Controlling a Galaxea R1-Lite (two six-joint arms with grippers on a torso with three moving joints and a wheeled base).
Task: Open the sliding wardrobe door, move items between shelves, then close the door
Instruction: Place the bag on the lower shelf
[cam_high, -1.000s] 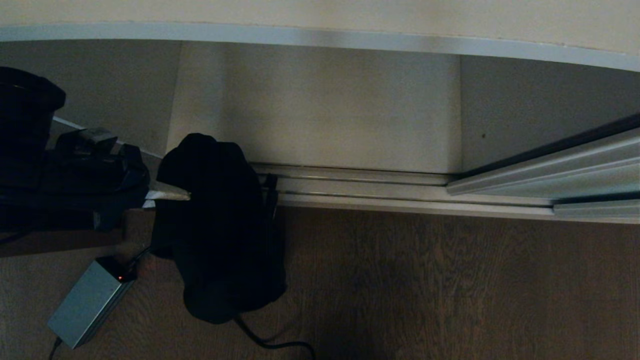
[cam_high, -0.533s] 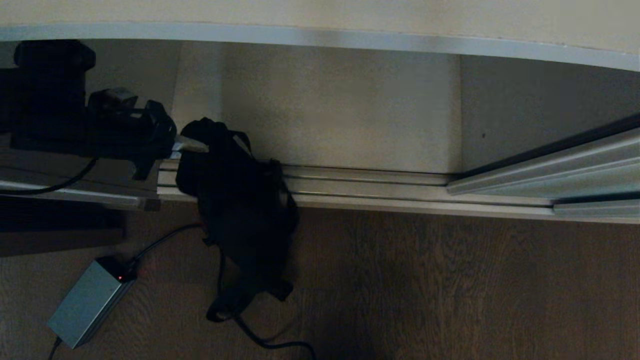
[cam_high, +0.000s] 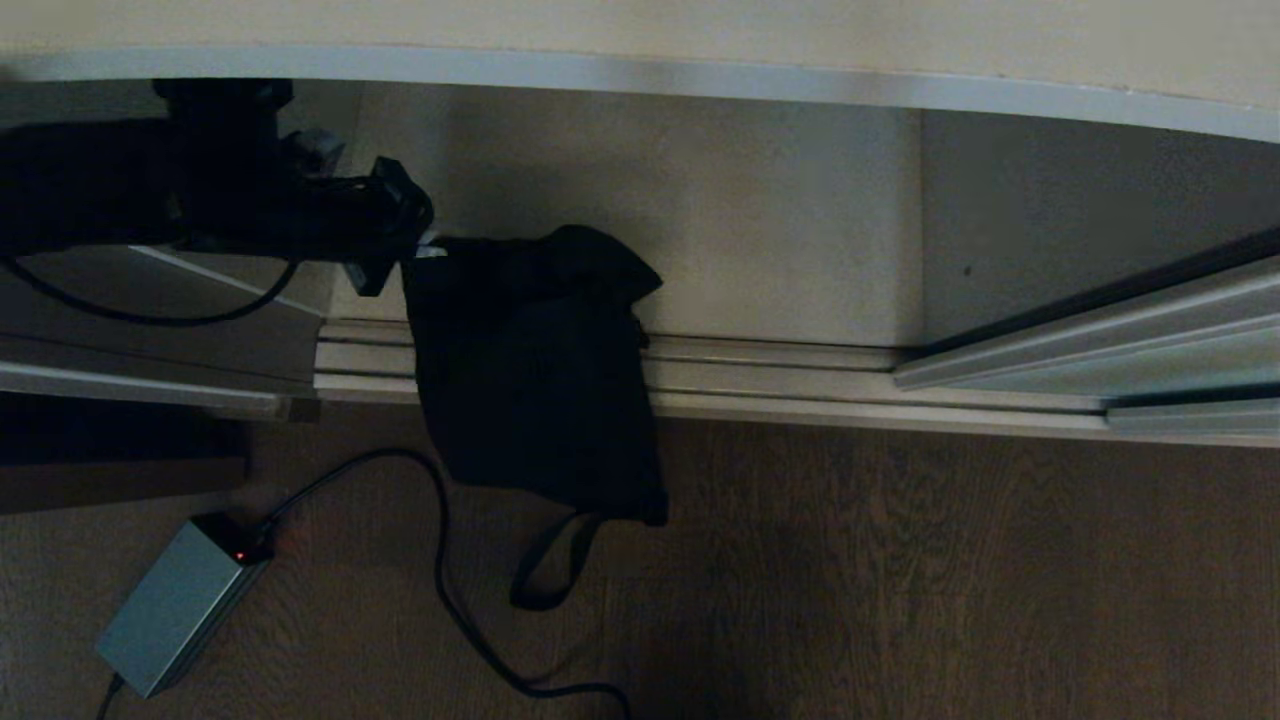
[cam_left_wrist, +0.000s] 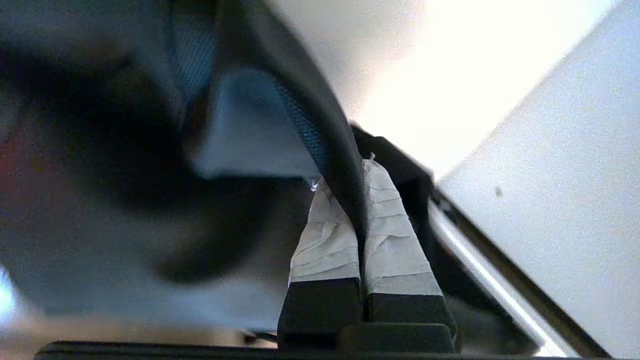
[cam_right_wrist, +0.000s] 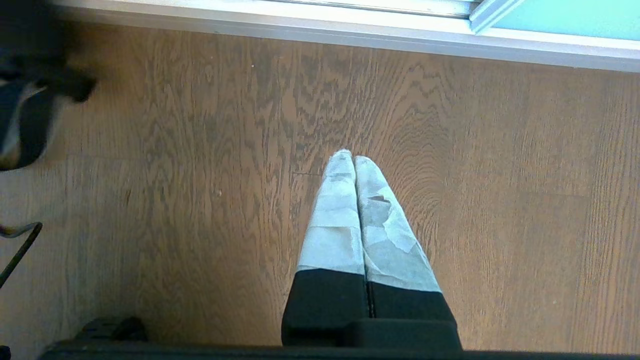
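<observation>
Left gripper (cam_high: 425, 250): clamped tight on the black bag's (cam_high: 540, 370) top edge; fabric pinched between taped fingers (cam_left_wrist: 330, 235)
Bag: hanging over the floor track (cam_high: 780, 385); strap dangling toward floor
Right gripper (cam_right_wrist: 352, 165): fingers pressed together, holding nothing; above wooden floor (cam_right_wrist: 500, 200)

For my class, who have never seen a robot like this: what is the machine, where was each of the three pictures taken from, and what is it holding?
This is a wheeled robot with two arms, each ending in a tool of two taped fingers. One picture comes from a camera on its head, looking down at an open wardrobe. The other two come from cameras on its wrists, just behind the fingers.

In the head view, the left tool is shut on the top of a floppy black bag, which hangs over the grooved floor track in front of the white shelf. The left wrist view shows those fingers pinching a dark strap.

The right tool is shut, empty and pointing at the wooden floor.

The sliding door is pushed to the right. A grey box with a cable lies on the floor.
</observation>
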